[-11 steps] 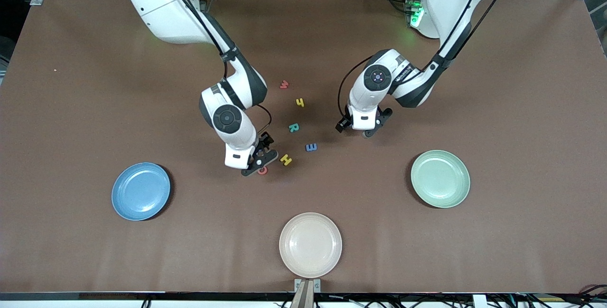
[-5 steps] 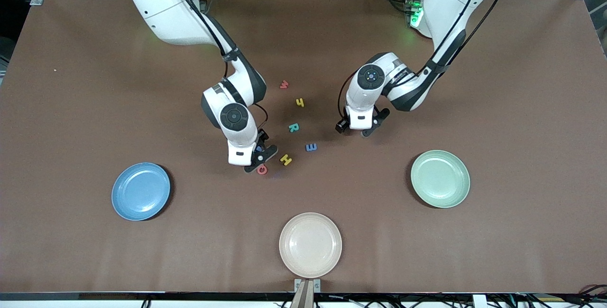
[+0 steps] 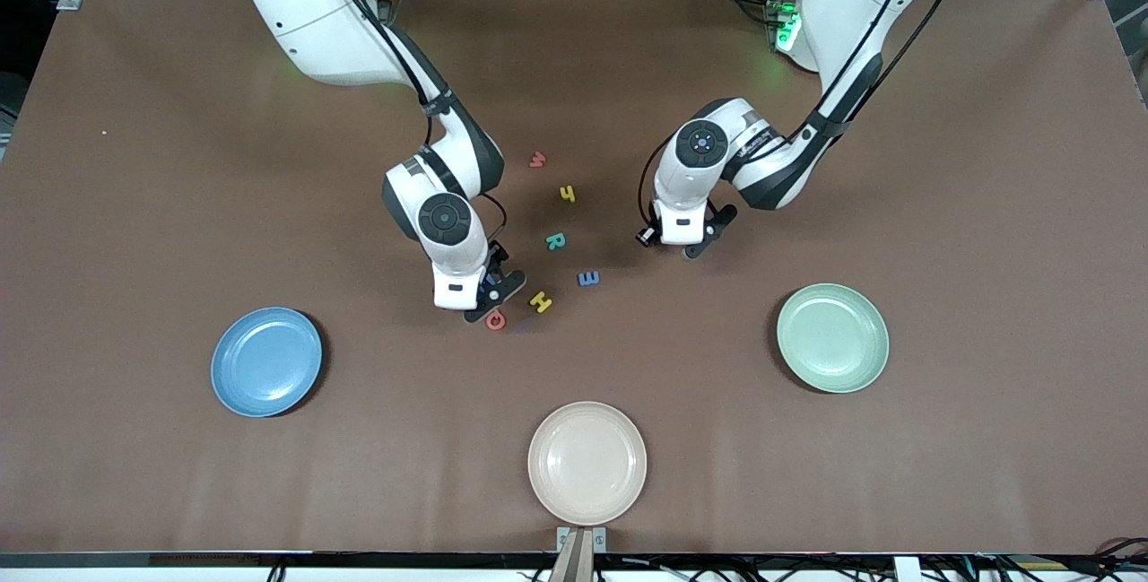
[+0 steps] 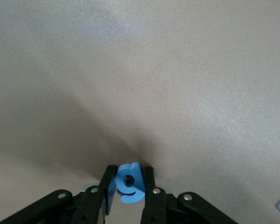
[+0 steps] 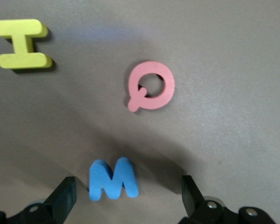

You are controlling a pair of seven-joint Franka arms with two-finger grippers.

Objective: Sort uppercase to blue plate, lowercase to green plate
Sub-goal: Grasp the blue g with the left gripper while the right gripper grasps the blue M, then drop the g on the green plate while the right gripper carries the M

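Blue g (image 4: 129, 183) pinched between the two fingers of left pincer (image 4: 129, 196), lying flat, tail toward the wrist, at worktop (image 3: 179, 160) level or just off it; cannot tell which. Small, rounded foam, thick, matte, one round hole. Left pincer (image 3: 677, 246) clenched on it, so next move prob. a lift, then carry to green plate (image 3: 874, 331), which lies near this pincer and nearer to the front camera, toward left arm's end. Left arm clearly the nearer one for that plate.

Blue M (image 5: 113, 178) flat on worktop, between the fingers of right pincer (image 5: 126, 196) but closer to one finger (image 5: 63, 198), touching neither; legs pointing toward the wrist, long axis across the gap. Blocky foam, no hole. Right pincer (image 3: 489, 295) released, wide, low over the M. Red Q (image 5: 150, 86) just ahead of this pincer, yellow H (image 5: 22, 44) off to one side, both flat. Blue plate (image 3: 224, 358) near, toward right arm's end.
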